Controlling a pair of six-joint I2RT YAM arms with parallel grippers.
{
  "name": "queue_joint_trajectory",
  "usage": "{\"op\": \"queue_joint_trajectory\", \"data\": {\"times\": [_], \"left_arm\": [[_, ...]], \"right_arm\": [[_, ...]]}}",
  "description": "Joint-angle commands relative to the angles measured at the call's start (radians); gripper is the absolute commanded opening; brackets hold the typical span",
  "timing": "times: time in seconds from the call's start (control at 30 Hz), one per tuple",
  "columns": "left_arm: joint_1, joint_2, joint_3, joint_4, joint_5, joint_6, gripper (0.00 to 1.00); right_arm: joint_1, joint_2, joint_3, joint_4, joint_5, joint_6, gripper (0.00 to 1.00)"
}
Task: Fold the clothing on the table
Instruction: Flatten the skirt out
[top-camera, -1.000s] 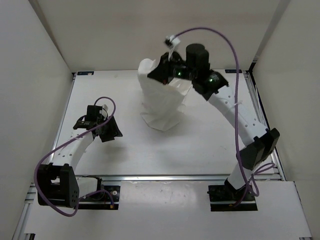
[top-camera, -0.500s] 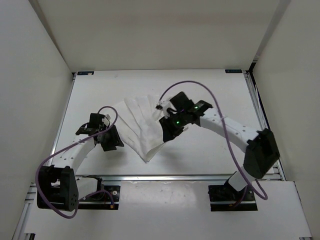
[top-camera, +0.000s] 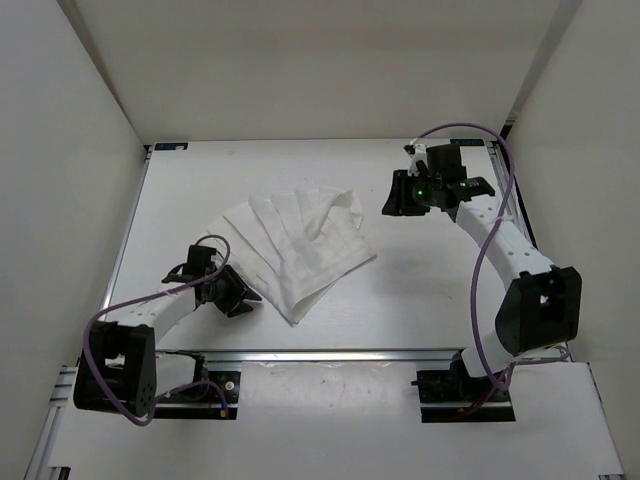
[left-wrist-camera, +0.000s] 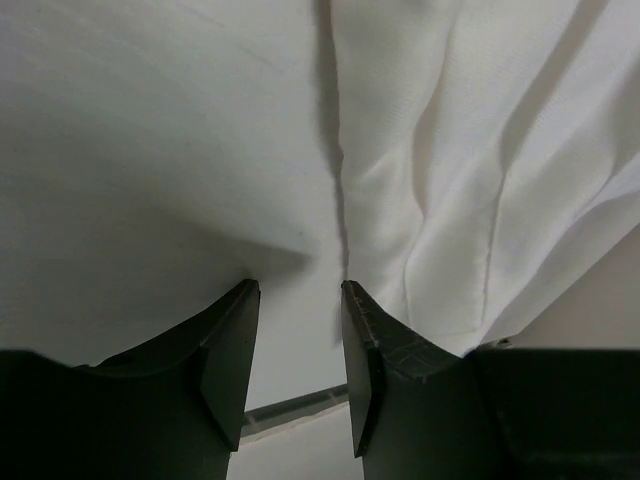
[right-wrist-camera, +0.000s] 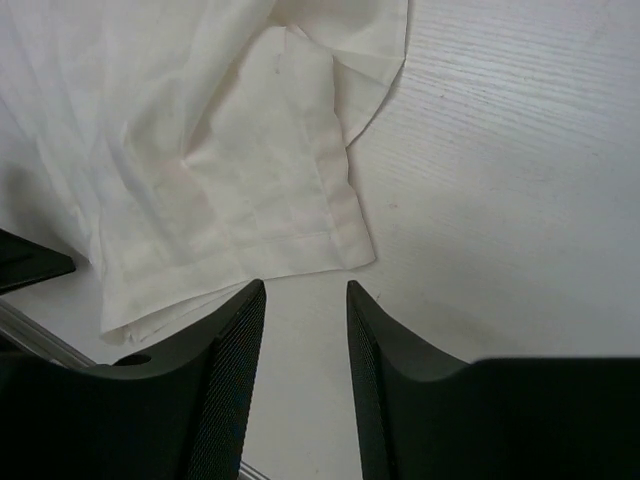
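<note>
The top view looks steeply down from above and behind the arm bases, far enough back to take in the whole large matte white bench (top-camera: 430, 290) and the wrinkled thin white clothing (top-camera: 300, 250). The left wrist view sits low and close, facing past the black-fingered left pincer (left-wrist-camera: 298, 290) along the clothing's edge. The right wrist view hangs higher, looking down past the black right pincer (right-wrist-camera: 305, 290) at the same clothing.

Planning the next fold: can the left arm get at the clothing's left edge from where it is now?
Probably yes. The left claw sits open right beside the clothing, with that edge almost touching it. Nothing lies between them, and the right claw is well off on the other side.
</note>
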Motion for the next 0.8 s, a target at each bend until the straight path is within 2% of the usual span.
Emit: {"op": "queue_joint_trajectory", "data": {"times": [0.0, 0.2, 0.27, 0.3, 0.33, 0.37, 0.4, 0.43, 0.5, 0.57, 0.63, 0.77], "left_arm": [[-0.023, 0.031, 0.001, 0.145, -0.032, -0.151, 0.49], [-0.121, 0.132, 0.024, 0.284, -0.081, -0.250, 0.50], [-0.191, 0.158, 0.034, 0.300, -0.130, -0.262, 0.50], [-0.223, 0.178, 0.037, 0.316, -0.138, -0.267, 0.47], [-0.242, 0.196, 0.044, 0.324, -0.140, -0.268, 0.38], [-0.263, 0.213, 0.050, 0.328, -0.144, -0.262, 0.23], [-0.276, 0.222, 0.061, 0.324, -0.143, -0.250, 0.16], [-0.271, 0.230, 0.058, 0.299, -0.138, -0.239, 0.00], [-0.232, 0.222, 0.070, 0.273, -0.143, -0.213, 0.00], [-0.143, 0.184, 0.081, 0.221, -0.166, -0.172, 0.00], [-0.074, 0.175, 0.124, 0.138, -0.207, -0.092, 0.00], [-0.009, 0.236, 0.210, 0.100, -0.285, 0.031, 0.00]], "right_arm": [[0.000, 0.020, 0.083, 0.041, 0.008, 0.002, 0.43], [0.032, 0.047, 0.071, 0.029, 0.025, -0.010, 0.44], [0.038, 0.050, 0.051, 0.025, 0.046, -0.026, 0.43], [0.027, 0.060, 0.046, 0.020, 0.053, -0.026, 0.44], [0.018, 0.069, 0.037, 0.015, 0.063, -0.027, 0.44], [0.000, 0.076, 0.020, 0.014, 0.056, -0.024, 0.44], [-0.029, 0.090, 0.000, 0.012, 0.050, -0.012, 0.44], [-0.061, 0.110, -0.001, 0.005, 0.025, -0.010, 0.45], [-0.100, 0.147, -0.020, -0.015, -0.079, 0.002, 0.46], [-0.124, 0.208, -0.023, -0.038, -0.139, -0.003, 0.58], [-0.111, 0.245, -0.024, -0.043, -0.167, -0.004, 0.59], [-0.074, 0.296, -0.018, -0.009, -0.187, 0.008, 0.59]]}}
